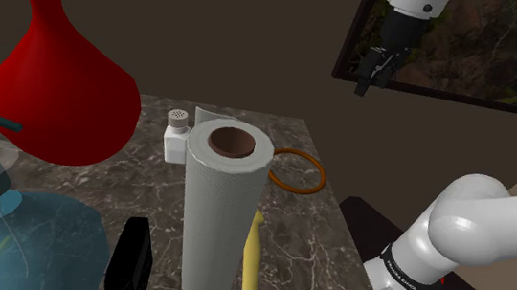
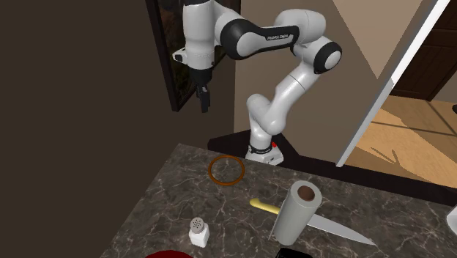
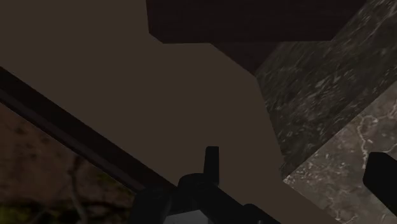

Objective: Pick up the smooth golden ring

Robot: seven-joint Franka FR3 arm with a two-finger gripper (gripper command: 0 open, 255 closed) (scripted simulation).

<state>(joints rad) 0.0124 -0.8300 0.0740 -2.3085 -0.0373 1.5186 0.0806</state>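
The gripper (image 2: 204,99) is hanging high beyond the table (image 2: 176,205), its fingers (image 3: 212,159) standing wide apart and holding nothing. The golden ring (image 2: 212,170) is lying flat near the table's edge nearest the arm (image 2: 271,33), well apart from the upright paper towel roll (image 2: 296,212).

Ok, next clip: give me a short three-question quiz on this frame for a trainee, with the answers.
1. True or false: the gripper is holding the ring.
2. The knife has a handle that is: A yellow, B red, C black.
3. Fill in: the ring lies ___ on the marble table.
Key: 1 false, the open gripper hangs high above the table; 2 A; 3 flat.
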